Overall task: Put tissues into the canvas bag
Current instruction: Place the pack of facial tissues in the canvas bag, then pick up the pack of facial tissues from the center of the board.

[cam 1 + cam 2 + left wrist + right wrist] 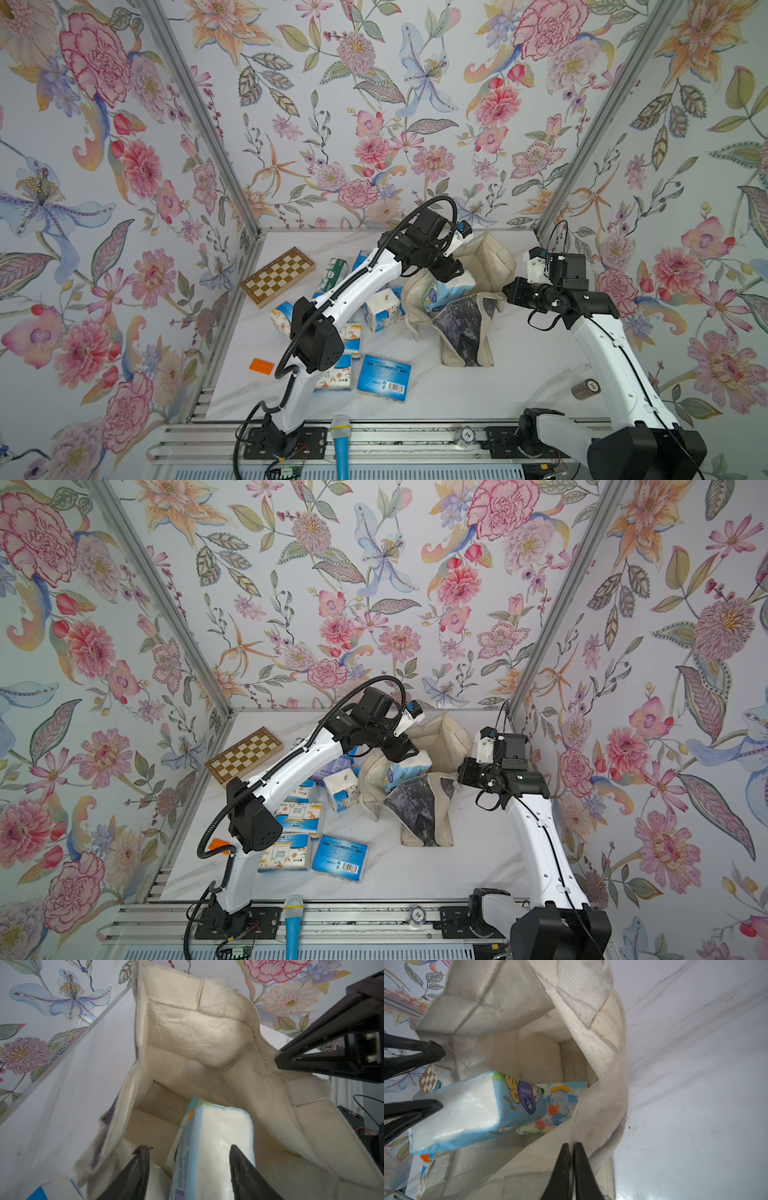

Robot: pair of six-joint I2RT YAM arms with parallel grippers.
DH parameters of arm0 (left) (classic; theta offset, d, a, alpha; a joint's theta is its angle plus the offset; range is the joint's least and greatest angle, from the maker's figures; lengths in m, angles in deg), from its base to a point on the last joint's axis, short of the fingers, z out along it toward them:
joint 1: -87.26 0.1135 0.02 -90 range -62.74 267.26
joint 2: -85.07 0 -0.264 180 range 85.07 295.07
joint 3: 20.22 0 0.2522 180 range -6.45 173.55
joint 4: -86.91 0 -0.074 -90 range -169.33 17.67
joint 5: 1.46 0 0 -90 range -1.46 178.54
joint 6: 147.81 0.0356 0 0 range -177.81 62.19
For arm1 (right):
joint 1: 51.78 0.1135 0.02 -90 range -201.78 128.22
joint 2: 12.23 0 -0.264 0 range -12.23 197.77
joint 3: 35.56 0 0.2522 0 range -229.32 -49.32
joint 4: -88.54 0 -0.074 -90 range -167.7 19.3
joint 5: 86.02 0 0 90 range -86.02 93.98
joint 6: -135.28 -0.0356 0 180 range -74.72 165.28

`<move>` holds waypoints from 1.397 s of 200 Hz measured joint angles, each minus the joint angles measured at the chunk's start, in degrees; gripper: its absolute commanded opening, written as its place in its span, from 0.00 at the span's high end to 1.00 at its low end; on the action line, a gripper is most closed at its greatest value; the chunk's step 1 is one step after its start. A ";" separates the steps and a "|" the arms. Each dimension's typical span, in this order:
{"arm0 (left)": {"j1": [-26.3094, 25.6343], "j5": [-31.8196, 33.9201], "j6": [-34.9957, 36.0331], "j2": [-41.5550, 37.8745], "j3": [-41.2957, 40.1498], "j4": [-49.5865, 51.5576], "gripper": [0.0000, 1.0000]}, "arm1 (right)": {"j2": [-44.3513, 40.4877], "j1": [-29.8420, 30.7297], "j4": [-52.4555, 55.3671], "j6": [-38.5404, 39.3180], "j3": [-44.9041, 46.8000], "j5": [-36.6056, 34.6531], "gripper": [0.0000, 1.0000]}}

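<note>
Pinching the bag [602, 1095] rim in my right gripper [572, 1144], clamped tight. My left gripper [188, 1146] stands wide around a pack [218, 1136] (one finger touching it, the other clear) that leans in the bag's mouth; beyond that gripper, deeper inside, lies an elephant pack [562, 1101].

The bag [197, 1028] is cream cloth, coarse-woven and matt, with frayed edges. The pack [471, 1109] in it wears glossy, crinkled plastic wrap. The counter [519, 374] is smooth, faintly shiny, white with marble veining. The chessboard [277, 276] is varnished wood. The left claw [188, 1147] is matt black, rough at the tips.
</note>
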 measured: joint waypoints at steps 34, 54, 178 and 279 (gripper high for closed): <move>-0.26 0.04 -0.07 -0.07 -2.99 -3.91 0.34 | 0.02 0.24 0.00 0.00 0.00 -0.07 0.90; -0.26 0.22 -0.13 -1.31 -5.14 -6.82 0.34 | 0.02 0.24 0.00 0.00 0.00 -0.09 0.90; 4.07 18.14 4.04 -27.69 -32.00 -8.04 0.27 | 0.48 0.24 0.02 0.02 -0.11 -0.66 0.87; 10.64 16.09 3.67 -30.05 -48.39 -9.05 0.10 | 0.57 0.24 0.04 0.00 -0.13 -0.66 0.87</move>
